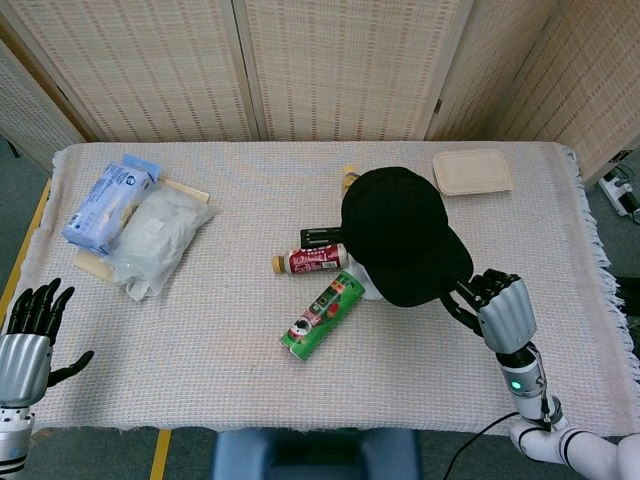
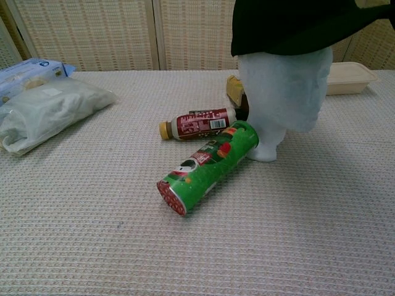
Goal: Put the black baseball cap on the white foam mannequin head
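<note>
Head view, right hand (image 1: 503,312) fingers pinching black cap (image 1: 400,232) brim, left hand (image 1: 28,340) spread, chest view mannequin head (image 2: 281,92) face.

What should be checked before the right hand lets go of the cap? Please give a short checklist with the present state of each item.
1. Black cap covers the top of the mannequin head: ok.
2. Cap sits level: not ok, tilted in the chest view.
3. Right hand holds the brim: ok.
4. Mannequin head upright: ok.
5. Green can clear of the base: cannot tell.
6. Left hand away, open: ok.
</note>
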Controlling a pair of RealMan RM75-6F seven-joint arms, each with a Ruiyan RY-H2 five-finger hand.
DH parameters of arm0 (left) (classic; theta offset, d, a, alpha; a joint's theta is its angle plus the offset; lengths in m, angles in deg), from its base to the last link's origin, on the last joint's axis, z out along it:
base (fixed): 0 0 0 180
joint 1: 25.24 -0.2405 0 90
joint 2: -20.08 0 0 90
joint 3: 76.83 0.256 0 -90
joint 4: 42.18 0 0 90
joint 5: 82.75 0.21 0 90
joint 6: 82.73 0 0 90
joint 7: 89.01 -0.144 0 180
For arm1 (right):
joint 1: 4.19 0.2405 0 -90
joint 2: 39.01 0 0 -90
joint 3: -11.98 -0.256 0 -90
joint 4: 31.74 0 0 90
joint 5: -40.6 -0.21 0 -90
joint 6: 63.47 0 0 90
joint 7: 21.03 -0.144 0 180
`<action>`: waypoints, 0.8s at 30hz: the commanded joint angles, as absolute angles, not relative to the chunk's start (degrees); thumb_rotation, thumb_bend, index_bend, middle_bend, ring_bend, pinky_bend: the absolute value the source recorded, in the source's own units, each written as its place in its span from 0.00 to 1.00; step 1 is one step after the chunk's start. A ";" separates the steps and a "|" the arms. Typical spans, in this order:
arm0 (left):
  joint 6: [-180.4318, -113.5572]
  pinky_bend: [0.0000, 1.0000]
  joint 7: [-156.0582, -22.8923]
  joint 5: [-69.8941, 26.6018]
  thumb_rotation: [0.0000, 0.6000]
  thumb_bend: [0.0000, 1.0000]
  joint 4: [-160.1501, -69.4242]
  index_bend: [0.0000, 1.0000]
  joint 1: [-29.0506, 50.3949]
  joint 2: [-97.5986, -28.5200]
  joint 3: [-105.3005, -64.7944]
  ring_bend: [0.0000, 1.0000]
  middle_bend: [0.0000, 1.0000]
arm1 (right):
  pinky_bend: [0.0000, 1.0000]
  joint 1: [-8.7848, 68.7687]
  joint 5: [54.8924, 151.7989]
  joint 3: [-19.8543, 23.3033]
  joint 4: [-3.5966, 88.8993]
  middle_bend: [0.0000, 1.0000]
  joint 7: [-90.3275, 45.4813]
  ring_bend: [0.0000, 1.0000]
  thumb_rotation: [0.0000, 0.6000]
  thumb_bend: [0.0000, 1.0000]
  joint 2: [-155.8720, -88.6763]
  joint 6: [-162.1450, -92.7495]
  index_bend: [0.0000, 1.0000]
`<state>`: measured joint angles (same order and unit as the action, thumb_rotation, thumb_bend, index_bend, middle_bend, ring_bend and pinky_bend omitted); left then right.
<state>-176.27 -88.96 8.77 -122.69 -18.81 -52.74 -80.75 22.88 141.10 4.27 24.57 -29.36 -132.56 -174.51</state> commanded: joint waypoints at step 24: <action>-175.75 0.04 -88.64 8.52 1.00 0.17 -122.92 0.00 -18.65 -52.58 -80.78 0.00 0.00 | 1.00 19.29 138.73 6.53 9.93 0.95 -36.96 1.00 1.00 0.20 -139.80 -172.81 0.29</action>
